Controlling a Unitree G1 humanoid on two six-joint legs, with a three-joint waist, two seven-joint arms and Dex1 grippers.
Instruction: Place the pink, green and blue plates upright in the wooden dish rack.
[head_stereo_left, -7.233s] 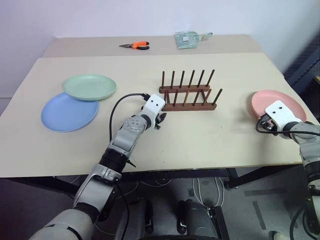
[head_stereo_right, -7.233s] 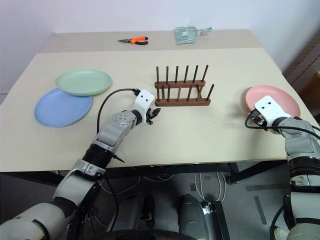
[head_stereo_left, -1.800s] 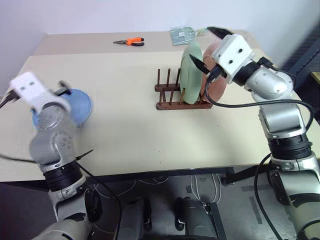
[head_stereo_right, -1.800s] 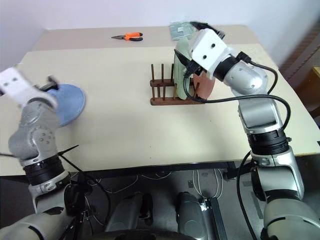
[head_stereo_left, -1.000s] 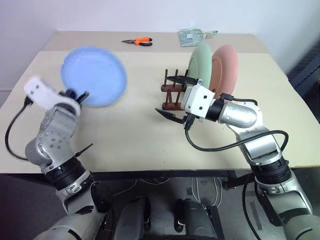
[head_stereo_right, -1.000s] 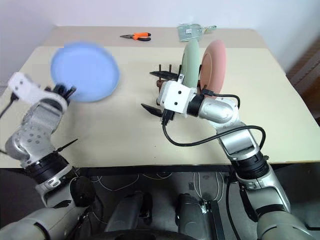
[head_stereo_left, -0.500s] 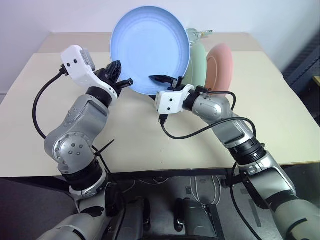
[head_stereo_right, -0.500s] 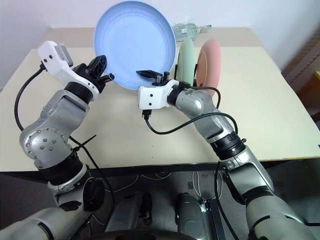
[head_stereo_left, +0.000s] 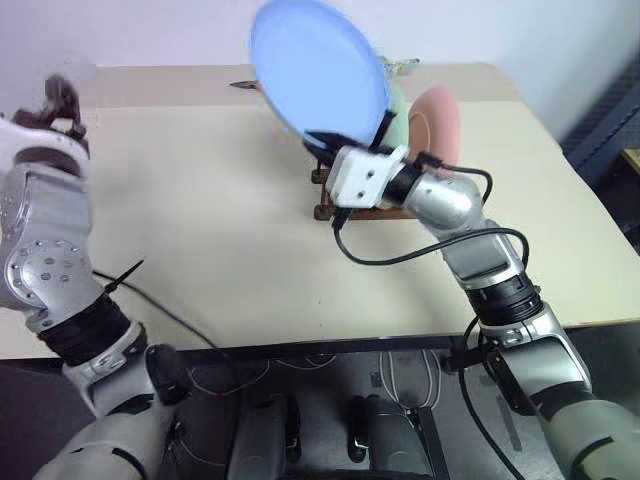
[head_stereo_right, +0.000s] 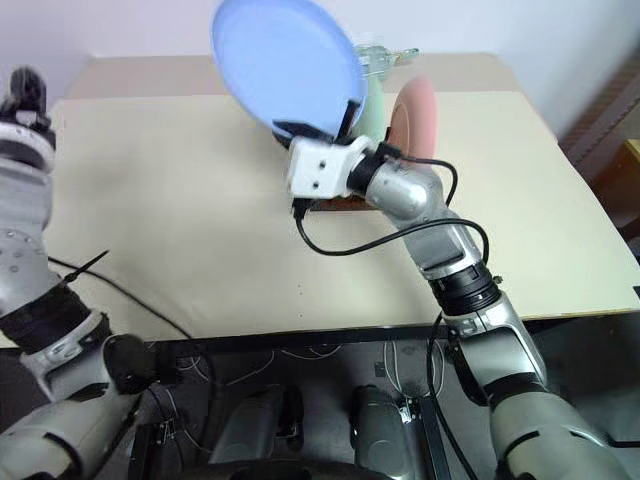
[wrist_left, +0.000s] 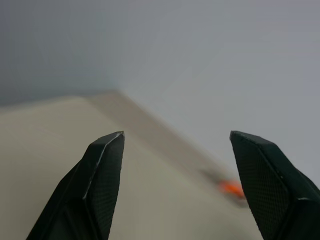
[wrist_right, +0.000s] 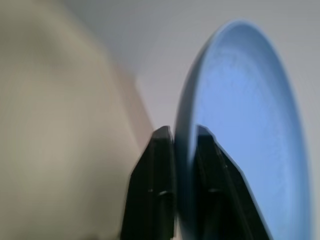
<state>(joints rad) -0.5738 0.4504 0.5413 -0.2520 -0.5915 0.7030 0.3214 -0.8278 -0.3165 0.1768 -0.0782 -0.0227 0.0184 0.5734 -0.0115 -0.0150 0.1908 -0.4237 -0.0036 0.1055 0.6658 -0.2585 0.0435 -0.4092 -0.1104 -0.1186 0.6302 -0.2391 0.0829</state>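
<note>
Two pincers: right pincer (wrist_right: 181, 150) raised, clamping blue plate (head_stereo_left: 318, 70) rim above it; left pincer (wrist_left: 175, 150) released, aloft.

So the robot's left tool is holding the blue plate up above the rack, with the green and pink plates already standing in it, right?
Not the left: the right tool pinches the blue plate, as the right wrist view shows. The left tool is open. The green plate and pink plate do stand in the wooden dish rack.

Silver-grey jointed arms, white wrist blocks, black cables.
</note>
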